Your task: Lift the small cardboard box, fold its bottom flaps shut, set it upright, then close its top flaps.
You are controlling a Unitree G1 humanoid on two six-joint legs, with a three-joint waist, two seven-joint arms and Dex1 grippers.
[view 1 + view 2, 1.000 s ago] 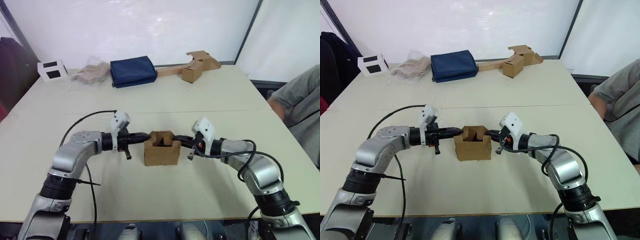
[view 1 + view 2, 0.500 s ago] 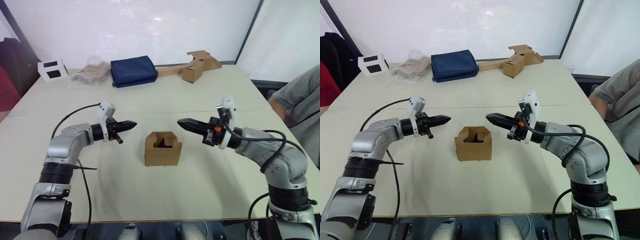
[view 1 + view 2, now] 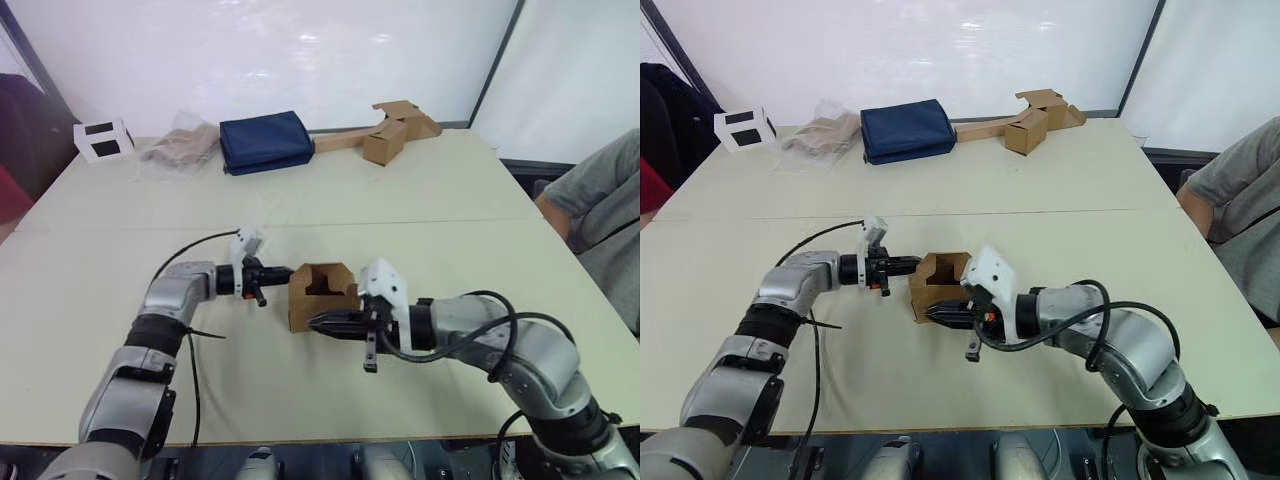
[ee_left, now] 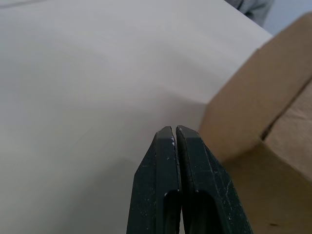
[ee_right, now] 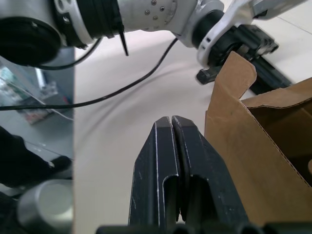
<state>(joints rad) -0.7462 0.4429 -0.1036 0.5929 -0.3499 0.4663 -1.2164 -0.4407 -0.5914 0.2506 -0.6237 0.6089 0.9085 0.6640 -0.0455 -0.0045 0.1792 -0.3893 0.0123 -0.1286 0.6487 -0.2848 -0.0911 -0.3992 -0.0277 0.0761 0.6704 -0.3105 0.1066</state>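
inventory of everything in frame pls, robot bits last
small cardboard box: 1, brown, upright mid-table between the grippers, top flaps standing open
table: 1, cream, under everything
blue bag: 1, navy, far side of the table, centre
cardboard box on a long strip: 1, brown, far side, right of the bag
crumpled plastic bag: 1, beige, far side, left of the blue bag
white block with black squares: 1, far left corner
person: 1, grey sleeve, at the table's right edge
left gripper: black fingers shut, tip at the box's left wall
right gripper: black fingers shut, tip at the box's front wall, high up
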